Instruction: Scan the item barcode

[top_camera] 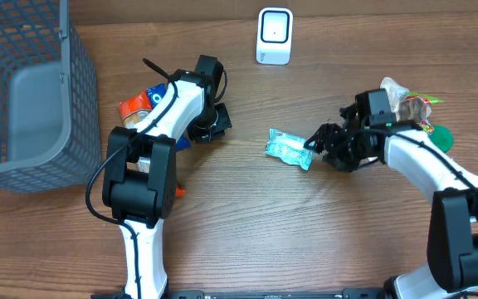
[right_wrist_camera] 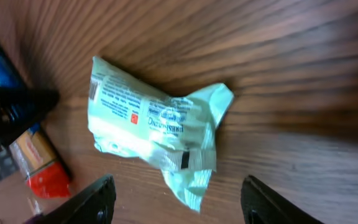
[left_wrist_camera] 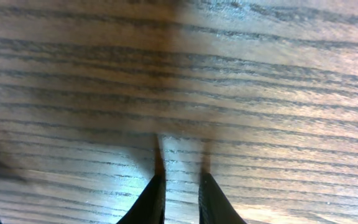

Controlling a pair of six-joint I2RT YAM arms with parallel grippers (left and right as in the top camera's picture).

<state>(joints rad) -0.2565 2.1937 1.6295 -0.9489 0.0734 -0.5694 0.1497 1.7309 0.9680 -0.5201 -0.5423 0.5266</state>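
A mint-green packet [top_camera: 289,149] with small print lies flat on the wooden table, near the middle. My right gripper [top_camera: 315,143] is just to its right, low over the table, jaws open wide. In the right wrist view the packet [right_wrist_camera: 148,127] fills the centre, and its crimped tail reaches down between the fingertips of the right gripper [right_wrist_camera: 178,182] without touching them. A white barcode scanner [top_camera: 274,36] stands at the far edge. My left gripper [top_camera: 214,124] hovers left of the packet. The left wrist view shows the left gripper [left_wrist_camera: 180,175] shut, with only bare wood under it.
A grey mesh basket [top_camera: 23,91] fills the far left corner. Orange and blue snack packs [top_camera: 139,104] lie beside the left arm. Further wrapped items [top_camera: 413,108] and a green object [top_camera: 442,137] sit at the right. An orange-red pack [right_wrist_camera: 39,162] lies well to the left of the packet.
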